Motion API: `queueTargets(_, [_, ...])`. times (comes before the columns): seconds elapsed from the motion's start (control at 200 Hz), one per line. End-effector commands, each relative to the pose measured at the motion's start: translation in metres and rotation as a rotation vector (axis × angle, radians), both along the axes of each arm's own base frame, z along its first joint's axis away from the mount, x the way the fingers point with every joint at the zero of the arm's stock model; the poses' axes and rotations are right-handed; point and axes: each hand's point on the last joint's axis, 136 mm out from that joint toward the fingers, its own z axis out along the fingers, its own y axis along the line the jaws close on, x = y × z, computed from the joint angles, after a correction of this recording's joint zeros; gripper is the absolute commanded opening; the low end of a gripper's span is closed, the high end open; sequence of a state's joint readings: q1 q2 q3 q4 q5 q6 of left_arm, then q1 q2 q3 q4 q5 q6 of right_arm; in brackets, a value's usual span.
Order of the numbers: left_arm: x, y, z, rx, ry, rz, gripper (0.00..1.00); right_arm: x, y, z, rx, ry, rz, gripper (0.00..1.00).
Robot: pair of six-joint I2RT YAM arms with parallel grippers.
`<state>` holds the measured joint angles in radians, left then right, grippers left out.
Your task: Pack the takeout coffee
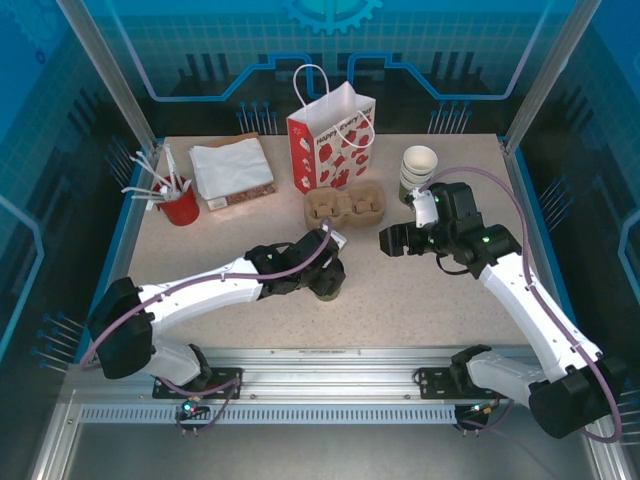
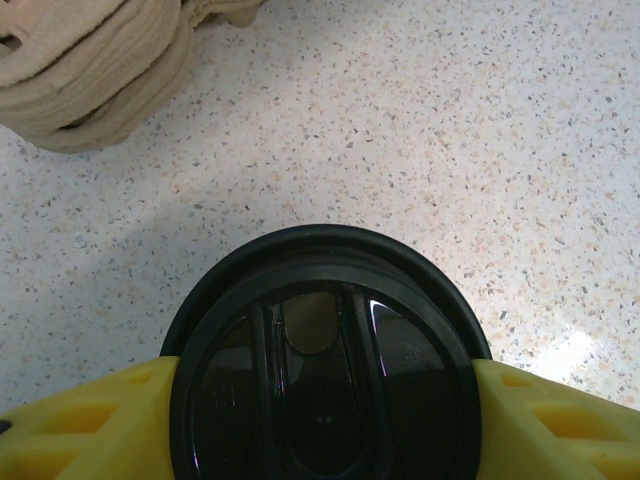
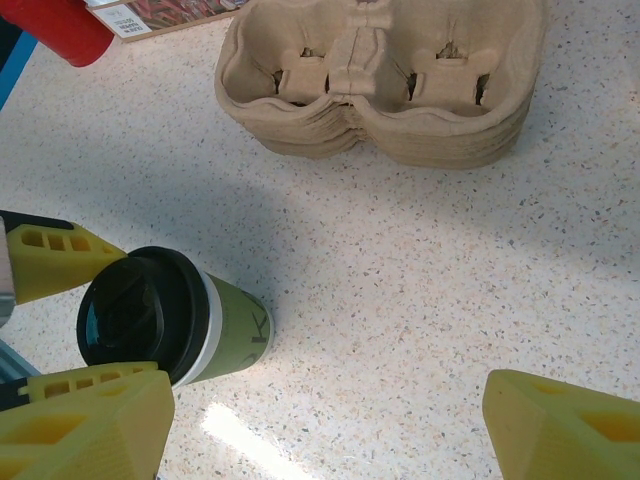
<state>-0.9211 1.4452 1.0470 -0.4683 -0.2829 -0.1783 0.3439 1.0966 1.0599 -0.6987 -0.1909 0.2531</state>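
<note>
My left gripper (image 2: 320,400) clasps the takeout coffee (image 3: 236,335) by its black lid (image 2: 322,290), which stands upright, long axis vertical, lid skyward (my right gripper (image 3: 325,430) hangs wide open, empty).

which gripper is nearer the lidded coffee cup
Left. The left gripper has its jaws closed on both sides of the lidded coffee cup; the right gripper hangs open to the cup's right, apart from it.

The takeout coffee (image 3: 240,335) is olive-green, black-lidded; the carrier (image 3: 385,90) tan; the table (image 3: 420,260) speckled beige.
</note>
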Motion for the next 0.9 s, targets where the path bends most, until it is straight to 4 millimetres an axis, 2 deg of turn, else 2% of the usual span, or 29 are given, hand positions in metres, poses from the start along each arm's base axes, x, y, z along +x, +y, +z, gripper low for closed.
queueTargets(0.0, [-0.0032,-0.0063,0.0041,-0.007,0.026,-0.011,0.64,-0.005,-0.0025,-0.0015,0.003,0.006,0.002,0.83])
queueTargets(0.205, [-0.0038,-0.0066,-0.0029,0.006,0.046,-0.011,0.66,-0.0046,-0.002,-0.0018,0.004,0.008,0.004,0.83])
queueTargets(0.55, [-0.0047,-0.0116,0.0022,-0.027,0.065,0.002,0.68,-0.0026,0.0002,-0.0025,0.009,0.012,0.009,0.83])
queueTargets(0.89, [-0.0065,-0.0109,-0.0045,-0.011,0.082,-0.002,0.71,-0.0017,0.0016,-0.0045,0.009,0.017,0.009,0.83])
